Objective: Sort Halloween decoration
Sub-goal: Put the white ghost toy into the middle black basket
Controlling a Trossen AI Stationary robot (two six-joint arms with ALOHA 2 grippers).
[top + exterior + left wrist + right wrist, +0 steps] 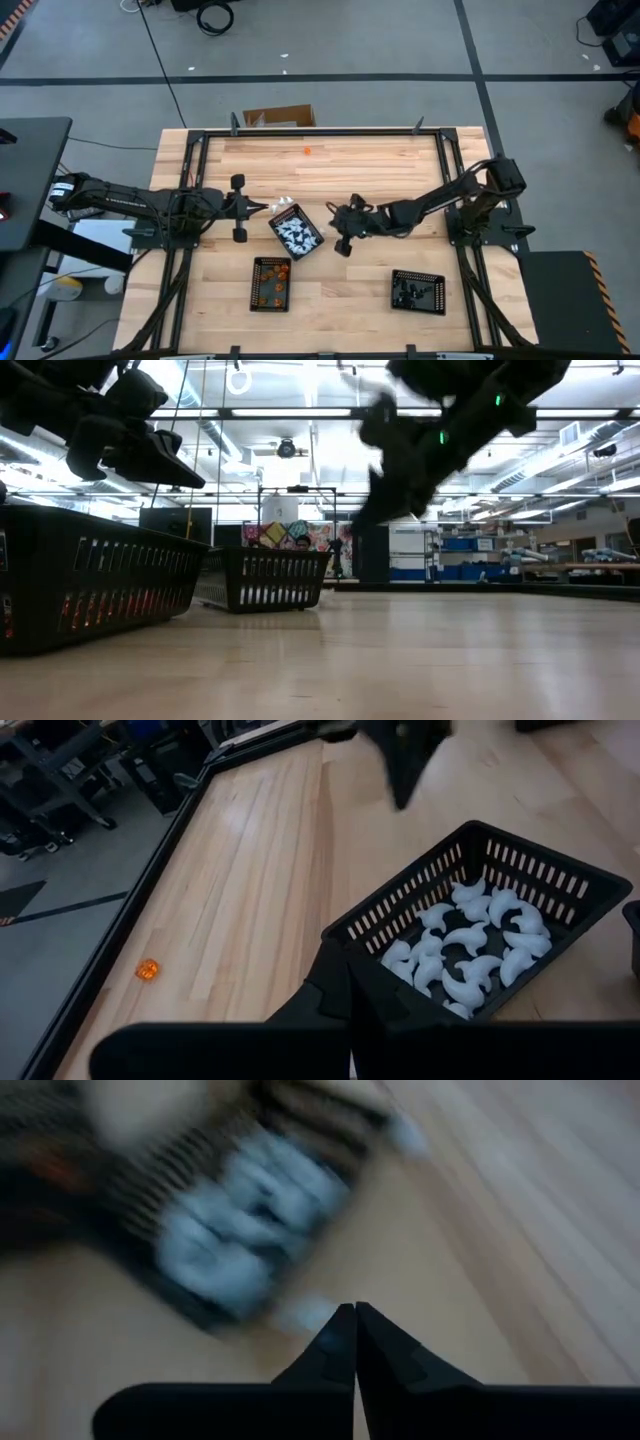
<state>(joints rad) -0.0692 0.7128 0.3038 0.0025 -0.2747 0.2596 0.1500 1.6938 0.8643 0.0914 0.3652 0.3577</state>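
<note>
With both grippers' fingers pressed shut and empty, the right gripper (340, 228) should reopen before reaching a stray white piece (307, 151) on the bench (370, 170)

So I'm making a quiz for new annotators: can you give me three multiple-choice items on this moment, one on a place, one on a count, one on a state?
1. Where does the lone orange piece lie?
A. in the middle tray
B. on bare table near the far edge
C. in the right end effector

2. How many black trays stand on the table?
A. two
B. three
C. five

3. How are the right end effector's fingers?
A. shut, empty
B. wide open
C. shut on a white piece

Answers: 1 B, it sits alone on the wood. 2 B, the high view shows three. 3 A, the tips meet with nothing between.
</note>
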